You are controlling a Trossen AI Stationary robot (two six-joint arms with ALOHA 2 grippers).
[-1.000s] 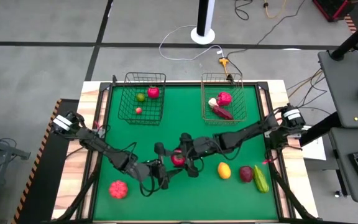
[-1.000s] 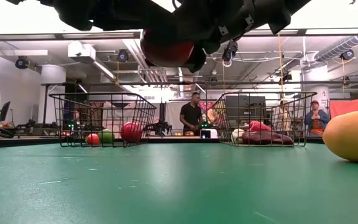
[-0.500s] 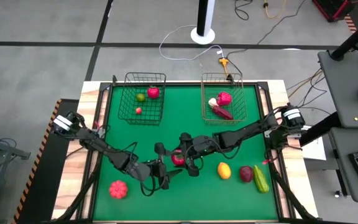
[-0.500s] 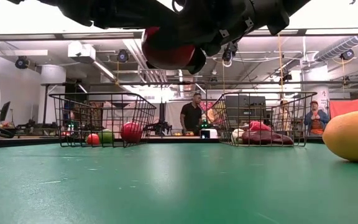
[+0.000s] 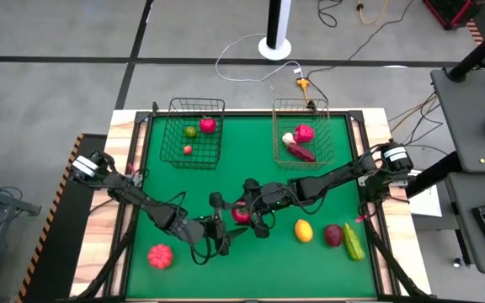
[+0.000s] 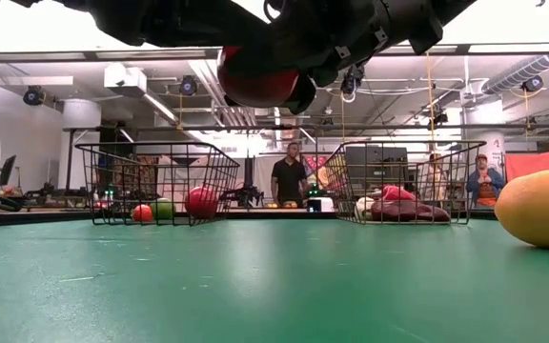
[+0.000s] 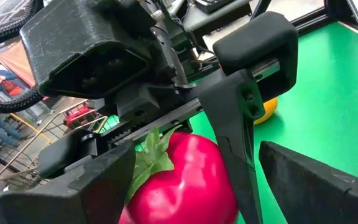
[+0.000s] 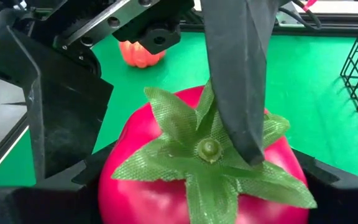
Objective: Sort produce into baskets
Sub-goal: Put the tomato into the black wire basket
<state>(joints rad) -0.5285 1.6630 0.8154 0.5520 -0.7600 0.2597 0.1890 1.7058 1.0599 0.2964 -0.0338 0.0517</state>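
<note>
My right claw point(image 5: 244, 215) grasps the red tomato point(image 5: 241, 216) above the surface, for basket delivery; my left claw point(image 5: 219, 238), beside it, released.

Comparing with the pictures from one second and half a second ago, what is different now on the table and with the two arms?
Almost nothing. The right gripper still holds the red tomato above the table's middle; in the low view it sits at about the same height as a second ago. The left gripper stays close beside it, fingers open. The black basket, the copper basket and the loose produce have not moved.
</note>
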